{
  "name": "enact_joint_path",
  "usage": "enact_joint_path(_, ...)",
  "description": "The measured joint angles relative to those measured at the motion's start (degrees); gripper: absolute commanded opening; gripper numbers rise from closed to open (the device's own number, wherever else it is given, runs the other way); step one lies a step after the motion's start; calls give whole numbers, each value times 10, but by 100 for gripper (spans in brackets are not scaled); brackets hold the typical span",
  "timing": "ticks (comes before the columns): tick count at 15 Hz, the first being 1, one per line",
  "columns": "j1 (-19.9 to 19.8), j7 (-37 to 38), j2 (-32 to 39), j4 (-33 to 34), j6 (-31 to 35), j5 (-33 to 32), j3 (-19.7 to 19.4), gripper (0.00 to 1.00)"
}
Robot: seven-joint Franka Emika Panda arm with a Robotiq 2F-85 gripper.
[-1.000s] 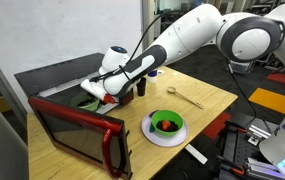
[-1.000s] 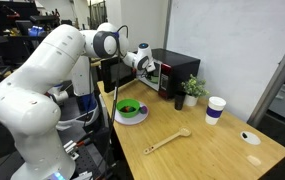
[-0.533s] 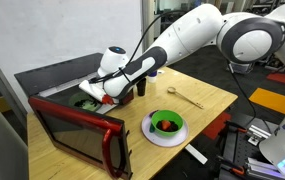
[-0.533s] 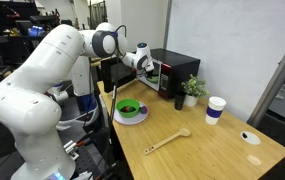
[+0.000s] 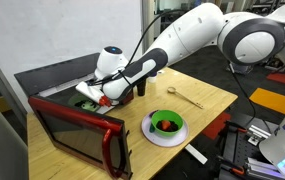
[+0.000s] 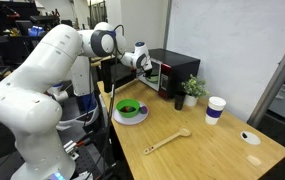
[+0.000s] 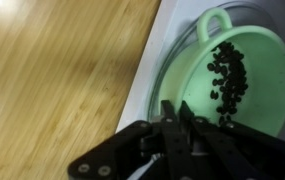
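Pincer (image 7: 176, 118) snapped together since earlier, at rim of one green bowl (image 7: 262, 80); one spoon (image 5: 189, 98) apart.

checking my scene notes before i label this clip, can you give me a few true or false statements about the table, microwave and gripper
1. The microwave door is open. True.
2. The wooden spoon lies inside the green bowl. False: it lies flat on the table, apart from the bowl.
3. The green bowl sits on a white plate. True.
4. The gripper has its jaws spread wide. False: in the wrist view the fingers are closed together.
5. The paper cup is tipped on its side. False: it stands upright near the small plant.
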Motion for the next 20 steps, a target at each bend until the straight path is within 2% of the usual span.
enact_joint_path(13,14,25,-22,-10,-58,-7,22,2)
enact_joint_path(20,15,27,-39,-54,-64,-7,36,2)
